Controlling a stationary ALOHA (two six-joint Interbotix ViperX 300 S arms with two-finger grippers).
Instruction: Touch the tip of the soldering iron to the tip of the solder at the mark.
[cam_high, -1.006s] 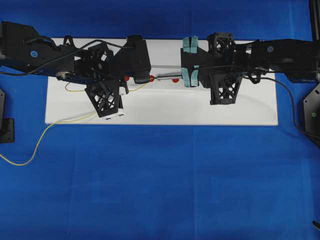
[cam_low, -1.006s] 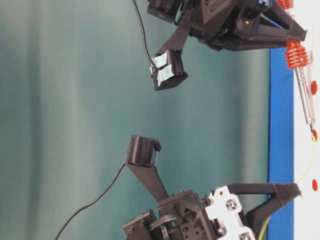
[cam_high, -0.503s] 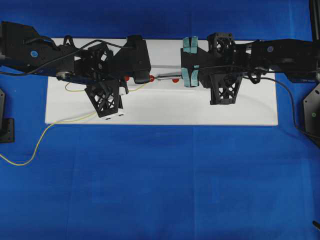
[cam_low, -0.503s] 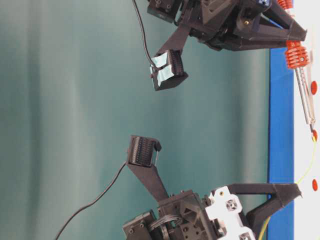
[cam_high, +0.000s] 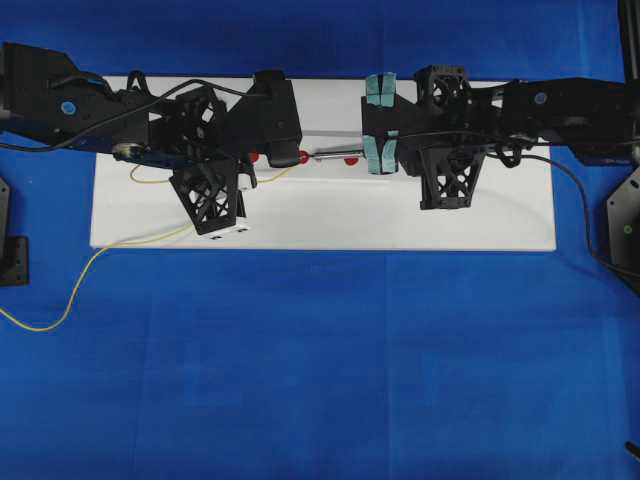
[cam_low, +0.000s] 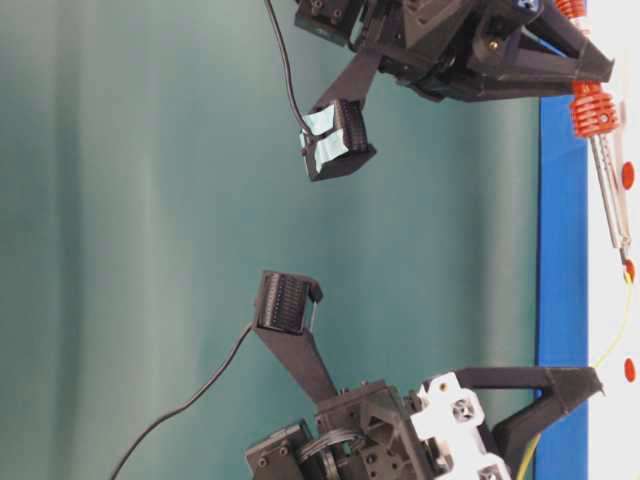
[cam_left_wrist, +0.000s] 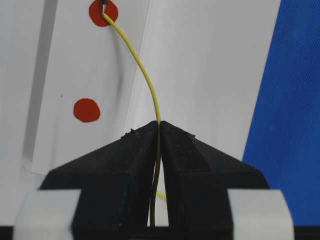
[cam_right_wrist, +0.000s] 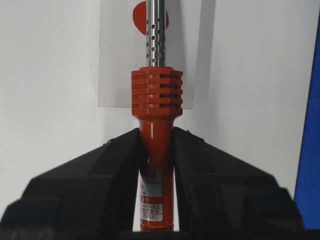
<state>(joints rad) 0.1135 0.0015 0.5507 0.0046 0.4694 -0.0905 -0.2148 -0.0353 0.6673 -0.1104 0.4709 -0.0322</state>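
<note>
Our left pincer (cam_left_wrist: 159, 131) is clamped on the solder (cam_left_wrist: 145, 75), whose tip sits on the red mark (cam_left_wrist: 103, 11). Our right pincer (cam_right_wrist: 156, 137) grips the soldering iron (cam_right_wrist: 156, 120). Its tip appears to meet the solder there, so little seems left.

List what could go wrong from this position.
The solder bows freely between the left gripper and the red mark; a small nudge might flick its tip off the iron's point. The soldering iron, held by the right gripper only at its handle, could pivot.
</note>
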